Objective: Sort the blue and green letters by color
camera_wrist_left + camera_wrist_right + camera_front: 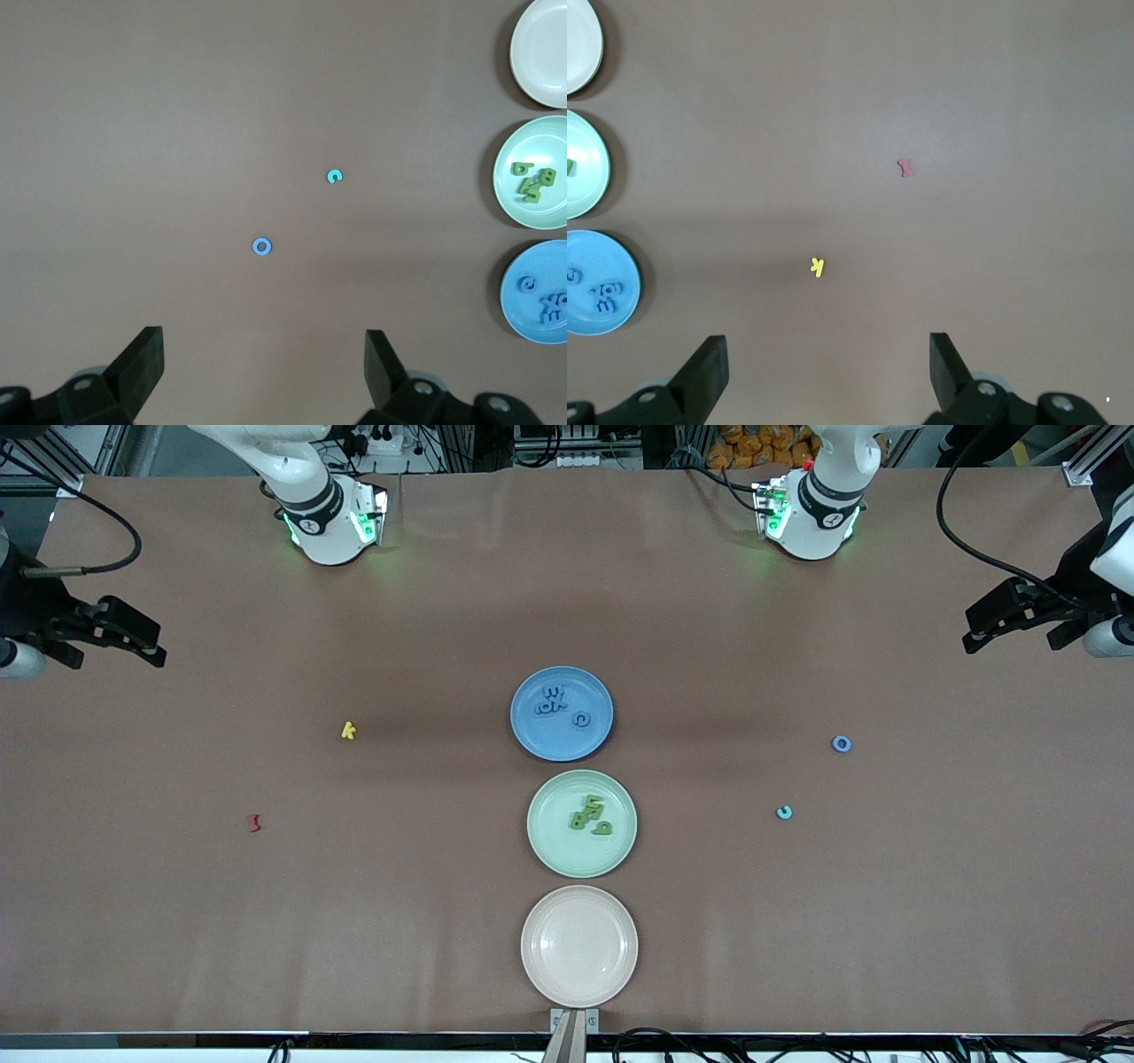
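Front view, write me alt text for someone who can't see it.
Three plates line the table's middle: blue plate holding blue letters, green plate holding green letters, and an empty cream plate. Both pincers, left and right, wait open at the table's ends.

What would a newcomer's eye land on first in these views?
Three plates in a row at mid-table: blue plate holding blue letters, green plate holding green letters, nearest cream plate. A blue ring letter and teal letter lie loose toward the left arm's end. Left pincer and right pincer wait open at the table's ends.
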Controlling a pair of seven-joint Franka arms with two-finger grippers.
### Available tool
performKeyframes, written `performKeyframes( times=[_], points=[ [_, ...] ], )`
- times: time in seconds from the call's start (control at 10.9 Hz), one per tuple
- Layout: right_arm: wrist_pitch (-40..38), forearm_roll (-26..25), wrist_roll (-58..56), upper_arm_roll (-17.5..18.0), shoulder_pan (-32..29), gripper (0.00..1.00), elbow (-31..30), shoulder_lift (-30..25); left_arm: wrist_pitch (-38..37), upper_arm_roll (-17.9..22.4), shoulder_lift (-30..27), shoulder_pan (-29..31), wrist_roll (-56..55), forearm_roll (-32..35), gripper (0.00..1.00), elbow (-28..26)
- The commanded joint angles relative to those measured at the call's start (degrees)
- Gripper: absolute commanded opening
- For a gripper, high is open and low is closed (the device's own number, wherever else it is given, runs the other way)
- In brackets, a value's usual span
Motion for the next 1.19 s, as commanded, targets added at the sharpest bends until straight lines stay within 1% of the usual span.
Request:
performKeyframes(
  times=[0.0, 0.09, 0.18, 0.27, 0.73, 1.1],
  points=[
    [-1.1, 1.6, -0.4, 0.1, -0.5, 1.00, -1.0, -1.5, 0.0, 0.4, -1.7, 0.0, 3.8, -0.9, 1.00, -1.9],
    [-1.1, 1.6, -0.4, 0.1, -0.5, 1.00, -0.9, -1.4, 0.1, 1.0, -1.7, -0.7, 3.7, -0.9, 1.00, -1.9],
    [-1.1, 1.5, -0.3, 0.0, -0.5, 1.00, -0.9, -1.4, 0.0, 4.5, -1.6, -3.7, 3.8, -0.9, 1.00, -1.9],
    [-1.1, 1.5, -0.3, 0.0, -0.4, 1.00, -0.9, -1.4, 0.0, 5.9, -1.5, -4.6, 3.9, -0.9, 1.00, -1.9],
    [-1.5, 1.5, -0.3, 0.0, -0.4, 1.00, -0.9, -1.2, 0.8, 5.7, -1.4, -4.6, 4.1, -0.9, 1.00, -2.0],
    [-1.5, 1.4, -0.4, 0.0, -0.4, 1.00, -0.9, -1.1, 2.9, 5.7, -1.4, -4.6, 4.3, -0.8, 1.00, -1.5]
  ],
)
